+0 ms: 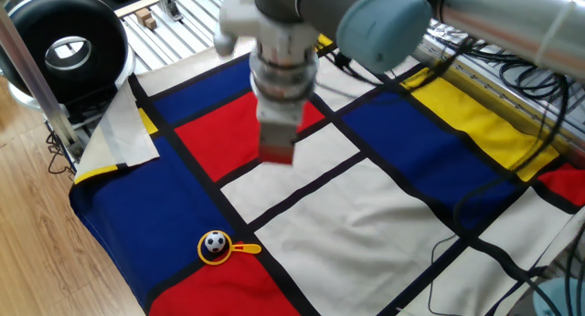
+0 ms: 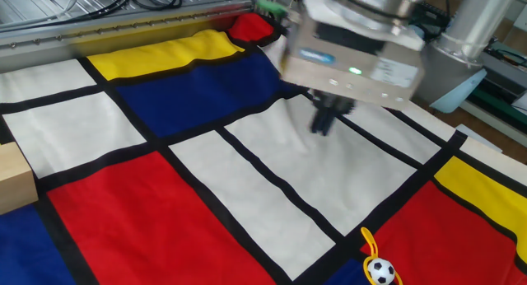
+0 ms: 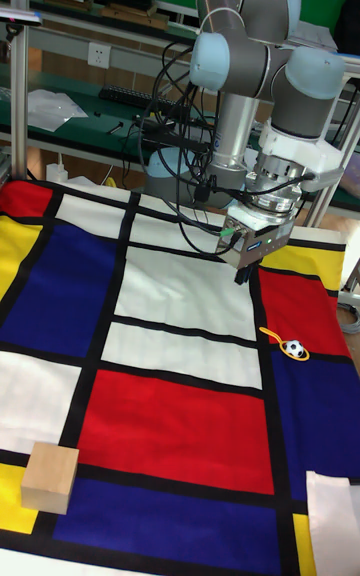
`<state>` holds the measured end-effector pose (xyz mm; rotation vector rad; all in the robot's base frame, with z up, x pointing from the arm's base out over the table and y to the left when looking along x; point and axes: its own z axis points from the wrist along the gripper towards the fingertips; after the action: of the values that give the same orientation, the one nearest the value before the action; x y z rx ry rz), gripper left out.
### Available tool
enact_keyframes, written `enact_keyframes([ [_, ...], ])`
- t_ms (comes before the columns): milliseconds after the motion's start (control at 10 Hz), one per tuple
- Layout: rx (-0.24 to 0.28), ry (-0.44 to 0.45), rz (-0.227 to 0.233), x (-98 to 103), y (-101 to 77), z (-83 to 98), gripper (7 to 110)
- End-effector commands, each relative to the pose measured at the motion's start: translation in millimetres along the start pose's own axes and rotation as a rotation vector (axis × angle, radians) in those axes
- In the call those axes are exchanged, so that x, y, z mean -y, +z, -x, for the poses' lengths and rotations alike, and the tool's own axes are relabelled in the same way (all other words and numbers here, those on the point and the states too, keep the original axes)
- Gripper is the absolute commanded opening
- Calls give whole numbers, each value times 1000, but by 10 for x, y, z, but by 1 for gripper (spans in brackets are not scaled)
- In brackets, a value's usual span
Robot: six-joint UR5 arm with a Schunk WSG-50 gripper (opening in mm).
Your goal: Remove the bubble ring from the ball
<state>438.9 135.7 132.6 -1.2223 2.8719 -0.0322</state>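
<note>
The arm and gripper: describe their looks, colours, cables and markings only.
The arm is silver-grey metal tubing with pale blue-grey joint caps. Black cables run along it down to the wrist. The gripper has a boxy light-grey body with a small green light and a white label on its side; its jaws are short, dark and narrow.

Open cloth [image 1: 302, 215] around ball [image 1: 215, 244]
</note>
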Motion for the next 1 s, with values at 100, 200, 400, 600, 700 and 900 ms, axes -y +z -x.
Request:
enact_keyframes([
  [100,-34,-53,112,-447,5,-151,7],
  [200,-26,-63,131,-479,-2,-127,7],
  [400,-22,-77,132,-456,9,-110,7],
  [600,-26,-89,133,-431,2,-109,7],
  [700,-37,-83,108,-369,8,-135,7],
  [900,-12,-76,107,-368,10,-69,7],
])
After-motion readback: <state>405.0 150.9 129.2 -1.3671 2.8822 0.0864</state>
